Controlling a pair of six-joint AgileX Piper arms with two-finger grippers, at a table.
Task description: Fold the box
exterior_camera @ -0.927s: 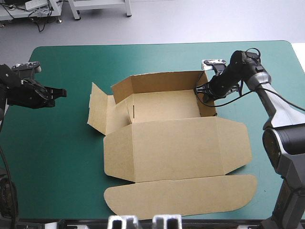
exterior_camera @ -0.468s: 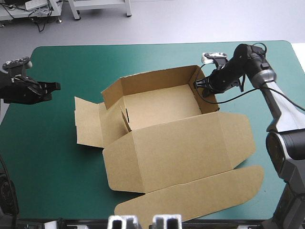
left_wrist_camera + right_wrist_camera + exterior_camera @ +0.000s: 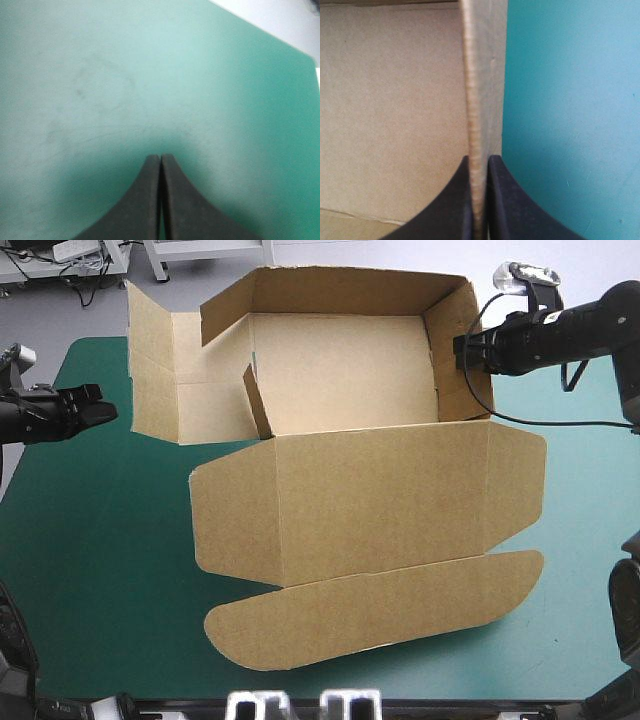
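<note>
Your right gripper (image 3: 479, 160) is pinched tight on the right wall of the box (image 3: 380, 500), tray at the table's far side, lid spread toward the near edge. Left gripper (image 3: 160, 157) is closed on nothing over the teal-green cover (image 3: 90, 570).

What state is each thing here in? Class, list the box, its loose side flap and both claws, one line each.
box: open tray, back and right walls raised, lid hanging toward the near edge.
left side flap: unfolded, spread outward, not tucked.
right claw: shut on the box, clamping its right wall.
left claw: shut, empty, apart from the box over the teal-green cover.
</note>
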